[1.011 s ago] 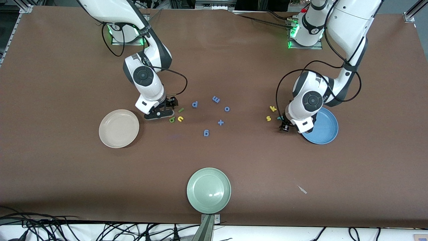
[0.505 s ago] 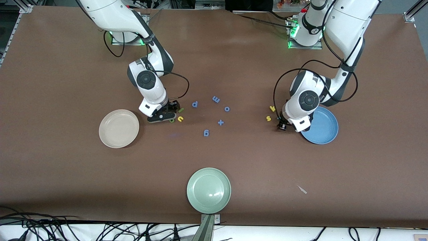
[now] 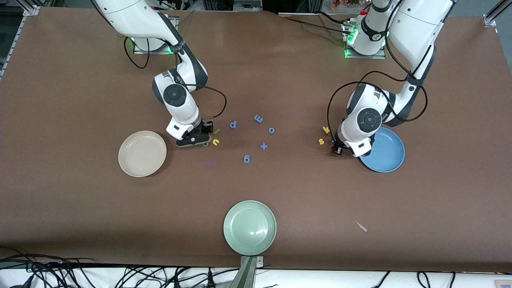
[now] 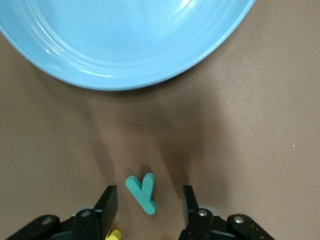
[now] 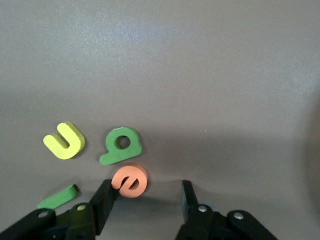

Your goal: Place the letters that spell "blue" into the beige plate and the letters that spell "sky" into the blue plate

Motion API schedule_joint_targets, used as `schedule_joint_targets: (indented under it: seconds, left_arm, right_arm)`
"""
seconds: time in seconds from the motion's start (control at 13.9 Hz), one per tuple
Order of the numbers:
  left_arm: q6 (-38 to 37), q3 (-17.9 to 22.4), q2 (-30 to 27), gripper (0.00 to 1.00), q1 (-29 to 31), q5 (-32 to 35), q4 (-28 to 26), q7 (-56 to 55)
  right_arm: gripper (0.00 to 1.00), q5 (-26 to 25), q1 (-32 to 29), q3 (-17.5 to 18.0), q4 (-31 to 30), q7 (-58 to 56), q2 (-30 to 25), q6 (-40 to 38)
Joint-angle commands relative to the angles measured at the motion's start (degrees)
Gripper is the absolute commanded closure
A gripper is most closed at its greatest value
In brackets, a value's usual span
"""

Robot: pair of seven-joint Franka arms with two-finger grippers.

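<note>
My left gripper is low over the table and open, its fingers on either side of the teal "y" without touching it. The blue plate lies just past it. Yellow "s" and "k" lie beside this gripper. My right gripper is open at the table, and the orange "e" rests against one finger. Dark green "b", yellow "u" and light green "l" lie close by. The beige plate is beside the right gripper.
Blue letters lie mid-table: "p", "m", "o", a plus sign and a "9". A pale green plate sits near the front edge. A small white scrap lies toward the left arm's end.
The right arm shifted toward the "b" and "u" and now partly covers the "b". The left arm moved a little toward the "s" and "k". Both have held still since half a second ago.
</note>
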Motion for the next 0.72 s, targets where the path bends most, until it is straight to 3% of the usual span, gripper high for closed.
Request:
schedule_joint_targets:
  seconds: [0.0, 0.36, 0.65]
  left_arm:
    - [0.0, -0.2, -0.8, 0.39, 0.3, 0.3, -1.0, -1.3]
    - [0.7, -0.2, -2.5, 0.4, 0.3, 0.3, -3.0, -3.4]
    - [3.4, -0.2, -2.3, 0.43, 0.2, 0.3, -3.9, -5.0]
  right_arm:
    - [0.44, -0.8, 0.2, 0.0, -0.3, 0.8, -0.5, 0.5]
    - [0.45, -0.7, 0.1, -0.1, -0.1, 0.8, -0.6, 0.5]
    - [0.56, -0.7, 0.0, -0.2, -0.1, 0.0, -1.0, 0.5]
